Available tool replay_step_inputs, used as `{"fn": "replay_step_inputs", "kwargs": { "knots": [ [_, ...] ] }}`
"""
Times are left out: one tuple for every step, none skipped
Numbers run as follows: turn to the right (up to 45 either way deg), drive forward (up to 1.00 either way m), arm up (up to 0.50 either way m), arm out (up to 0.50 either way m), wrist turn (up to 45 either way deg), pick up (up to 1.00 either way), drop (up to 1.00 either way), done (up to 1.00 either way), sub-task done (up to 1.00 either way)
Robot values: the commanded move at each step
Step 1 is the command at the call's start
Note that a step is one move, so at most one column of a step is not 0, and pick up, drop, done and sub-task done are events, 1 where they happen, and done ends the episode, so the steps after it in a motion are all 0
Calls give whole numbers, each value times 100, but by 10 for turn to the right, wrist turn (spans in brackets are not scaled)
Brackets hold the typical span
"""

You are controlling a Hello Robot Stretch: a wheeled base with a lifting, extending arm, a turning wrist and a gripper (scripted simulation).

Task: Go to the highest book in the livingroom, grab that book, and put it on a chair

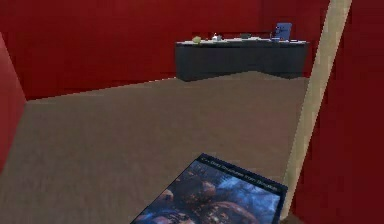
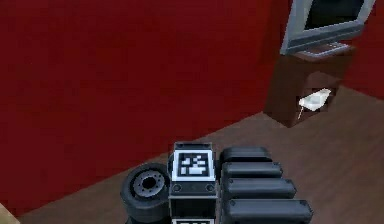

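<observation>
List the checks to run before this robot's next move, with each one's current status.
1. Book in sight: ok; a dark-covered book shows at the forward view's bottom edge.
2. Book's support: cannot tell what it rests on.
3. Whether the end effector holds anything: cannot tell.
4. Chair found: not yet; there is a blue shape at the far desk, but cannot tell what it is.
5. Path over the floor toward the desk free: ok.
6. Side clearance: probably not ok; a beige door frame stands near at the forward view's right.
</observation>
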Motion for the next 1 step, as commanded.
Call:
{"fn": "replay_step_inputs", "kwargs": {
  "knots": [
    [0,100,0,0,0,0,0,0,0]
  ]
}}
